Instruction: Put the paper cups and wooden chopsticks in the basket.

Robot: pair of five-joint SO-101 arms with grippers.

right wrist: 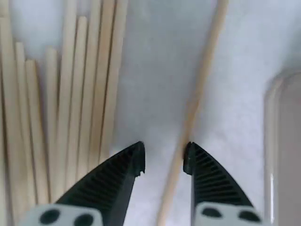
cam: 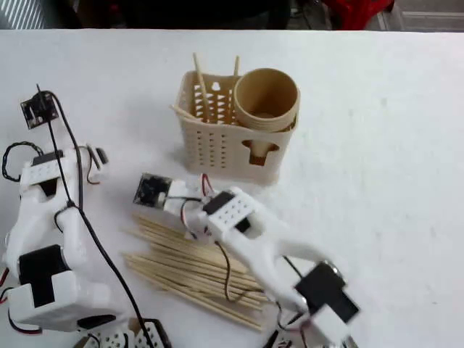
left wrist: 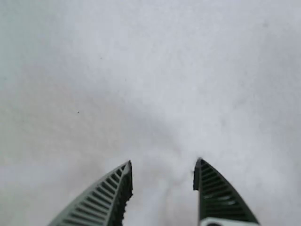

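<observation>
1. Several chopsticks wait on the table in the high view.
   - Find the pile [cam: 181, 272] fanned out at lower centre of the frame on the white table [cam: 377, 145], with the right arm [cam: 243, 232] bent over its upper edge.
   - Look to upper centre for the basket [cam: 217, 148], well apart from the pile. Note a paper cup [cam: 266, 98] seated in its right half and a few upright chopsticks [cam: 203, 90] standing in its left half.
   - Leave the left arm [cam: 51, 239] parked at lower left, away from both.

2. From the left wrist, read the left gripper [left wrist: 163, 161] as partly open and holding nothing, over bare table. No call on it for this step.

3. From the right wrist, read the right gripper [right wrist: 164, 145] as open with nothing clamped yet. Note it straddling a single chopstick [right wrist: 202, 70] lying apart from the pile [right wrist: 70, 94] and close along one finger [right wrist: 207, 183].

4. Treat picking up this loose stick as the likely step in hand.
   - Centre the jaws first, then close squarely to pinch from both sides rather than nudge from one.
   - Grip firmly, as thin round wood will probably roll or pivot.
   - Keep the pile's nearest sticks out of the jaws.
   - Lift straight up.
   - Tip the stick upright before lowering it into the basket's left half, clear of the cup.
</observation>
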